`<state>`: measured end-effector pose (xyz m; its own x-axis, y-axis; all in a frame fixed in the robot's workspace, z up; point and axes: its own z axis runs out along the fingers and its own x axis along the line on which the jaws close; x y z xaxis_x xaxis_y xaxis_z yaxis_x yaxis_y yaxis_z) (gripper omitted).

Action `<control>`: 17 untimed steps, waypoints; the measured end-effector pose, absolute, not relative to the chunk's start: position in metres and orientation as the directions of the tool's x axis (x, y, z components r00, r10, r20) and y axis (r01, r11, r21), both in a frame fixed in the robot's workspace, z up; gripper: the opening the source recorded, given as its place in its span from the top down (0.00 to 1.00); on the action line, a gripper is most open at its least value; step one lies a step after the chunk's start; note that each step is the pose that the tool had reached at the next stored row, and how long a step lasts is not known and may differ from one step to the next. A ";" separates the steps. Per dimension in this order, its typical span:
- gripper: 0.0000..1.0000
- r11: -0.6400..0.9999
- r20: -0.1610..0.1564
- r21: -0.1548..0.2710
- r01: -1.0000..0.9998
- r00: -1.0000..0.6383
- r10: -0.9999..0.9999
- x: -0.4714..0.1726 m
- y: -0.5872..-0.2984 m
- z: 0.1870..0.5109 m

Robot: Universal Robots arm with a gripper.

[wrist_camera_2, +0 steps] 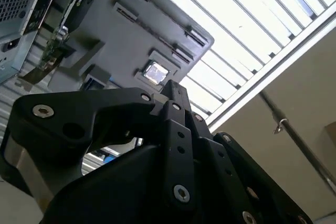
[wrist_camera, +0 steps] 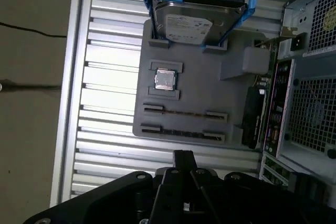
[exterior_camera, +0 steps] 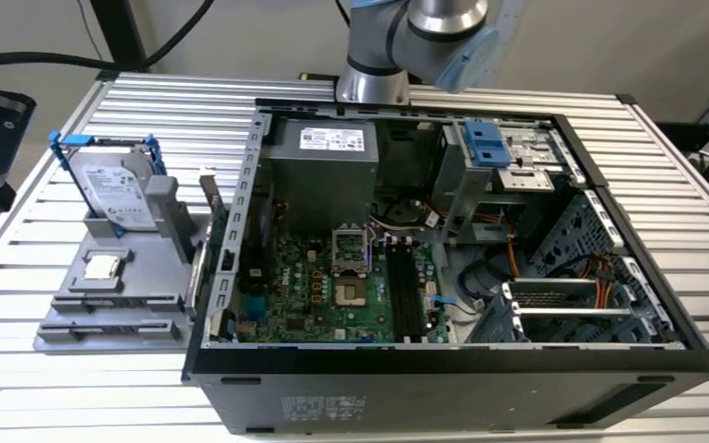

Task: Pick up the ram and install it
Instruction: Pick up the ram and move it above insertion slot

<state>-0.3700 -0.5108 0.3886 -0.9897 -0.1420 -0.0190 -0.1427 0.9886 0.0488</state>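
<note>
Fingers (wrist_camera: 184, 157) (wrist_camera_2: 173, 90) are pressed together in both wrist views, well apart from the grey holder (wrist_camera: 210, 87) on the slatted surface (wrist_camera: 110, 77). The holder carries the hard drive (wrist_camera: 191, 22) and the processor chip (wrist_camera: 165, 80), and stands just beside the open computer case (exterior_camera: 453, 365). The ram's position cannot be told: the motherboard's memory slots (exterior_camera: 410, 286) are too dark to read

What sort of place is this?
Likely a robotics lab workbench for computer assembly: a slatted metal table, an open computer case, and a grey parts holder with a hard drive.
</note>
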 end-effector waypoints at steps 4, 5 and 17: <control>1.00 0.976 -0.019 0.049 -0.214 -0.977 -0.214 -0.370 -0.511 0.389; 1.00 0.971 -0.019 0.049 -0.233 -0.973 -0.232 -0.370 -0.511 0.389; 1.00 0.903 -0.016 0.041 -0.428 -0.904 -0.428 -0.370 -0.511 0.389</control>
